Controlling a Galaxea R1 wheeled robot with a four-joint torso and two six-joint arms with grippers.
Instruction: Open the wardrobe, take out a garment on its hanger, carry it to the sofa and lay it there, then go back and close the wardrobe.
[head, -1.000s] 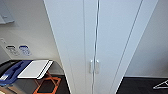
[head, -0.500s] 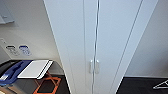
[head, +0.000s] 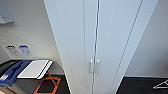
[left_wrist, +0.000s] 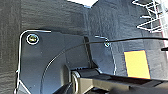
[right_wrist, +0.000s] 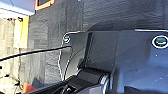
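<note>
One white wardrobe (head: 105, 37), two doors shut, two small handles (head: 94, 66) side by side, tool states impossible to tell

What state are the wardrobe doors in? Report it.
Shut. In the head view both doors of the wardrobe sit flush, with a thin seam between them and the handles side by side.

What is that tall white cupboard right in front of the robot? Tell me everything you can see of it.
It is the wardrobe, a tall, narrow white cabinet with a smooth, painted-looking surface. Its two full-height doors are shut, meeting at a thin vertical seam down the middle. A pair of small vertical white handles sit side by side at that seam. It stands upright on the dark floor, between pale walls. Nothing touches the doors or handles.
</note>
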